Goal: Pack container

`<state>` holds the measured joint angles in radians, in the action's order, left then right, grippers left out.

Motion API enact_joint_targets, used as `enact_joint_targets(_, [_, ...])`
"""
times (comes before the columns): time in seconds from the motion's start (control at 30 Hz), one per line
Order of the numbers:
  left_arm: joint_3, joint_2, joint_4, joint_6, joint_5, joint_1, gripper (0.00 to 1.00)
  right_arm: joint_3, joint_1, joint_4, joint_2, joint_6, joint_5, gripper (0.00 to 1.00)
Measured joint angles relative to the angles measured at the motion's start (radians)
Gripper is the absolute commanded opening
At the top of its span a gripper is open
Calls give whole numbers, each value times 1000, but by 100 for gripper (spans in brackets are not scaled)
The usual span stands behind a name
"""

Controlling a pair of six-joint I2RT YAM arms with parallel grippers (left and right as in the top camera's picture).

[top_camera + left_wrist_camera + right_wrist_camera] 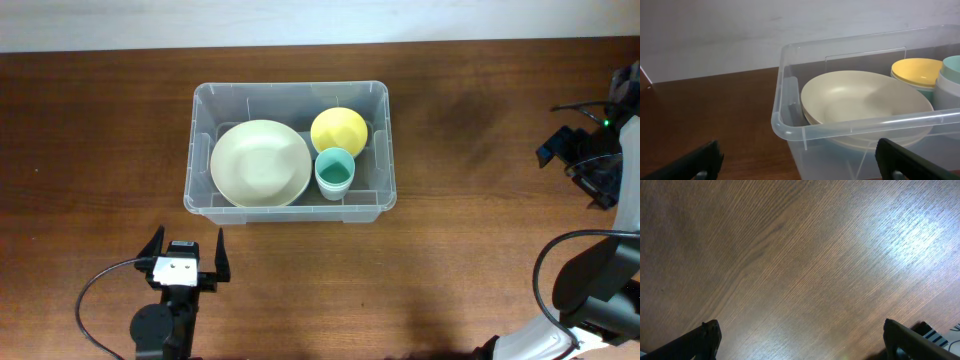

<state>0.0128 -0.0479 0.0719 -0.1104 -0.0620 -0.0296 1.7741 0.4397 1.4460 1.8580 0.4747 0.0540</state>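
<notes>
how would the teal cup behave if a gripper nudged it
The teal cup stands upright in the container beside the yellow bowl, so it could tip. It looks like smooth plastic, probably light and slippery.

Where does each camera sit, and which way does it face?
Overhead: above the table, looking straight down at the container; left arm and right arm show.
Left wrist: low beside the container, facing its wall; left tool fingers show.
Right wrist: facing bare table; right tool fingers show.
Overhead and left wrist share the container.
</notes>
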Motion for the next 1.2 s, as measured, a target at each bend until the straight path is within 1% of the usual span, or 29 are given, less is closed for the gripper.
enact_joint_targets(0.27, [0, 0, 0, 0, 0, 0, 100, 0, 0, -2, 0, -2, 0, 99])
enact_joint_targets(0.4, [0, 0, 0, 0, 0, 0, 100, -2, -15, -63, -13, 0, 1, 99])
enact_joint_targets(0.53, [0, 0, 0, 0, 0, 0, 100, -35, -94, -209, -112, 0, 9, 99])
enact_joint_targets(0.6, [0, 0, 0, 0, 0, 0, 100, -56, -148, -275, -186, -1, 22, 99])
enact_joint_targets(0.63, [0, -1, 0, 0, 0, 0, 100, -81, -195, -321, -256, 0, 39, 99])
enact_joint_targets(0.67, [0, -2, 0, 0, 0, 0, 100, -85, -206, -325, -273, 0, 41, 99])
enact_joint_targets(0.77, [0, -2, 0, 0, 3, 0, 100, -196, -294, -475, -436, 0, 78, 99])
enact_joint_targets(0.9, [0, -3, 0, 0, 8, 0, 100, -428, -386, -678, -649, -1, 122, 99])
enact_joint_targets(1.0, [0, -3, 1, 0, 8, 0, 100, -635, -442, -752, -822, 0, 139, 99])
enact_joint_targets(1.1, [0, -3, 0, 1, 11, 0, 100, -796, -481, -793, -969, 7, 139, 99])
enact_joint_targets(1.2, [0, -3, 2, 3, 11, 0, 100, -969, -509, -884, -1150, 18, 136, 99])
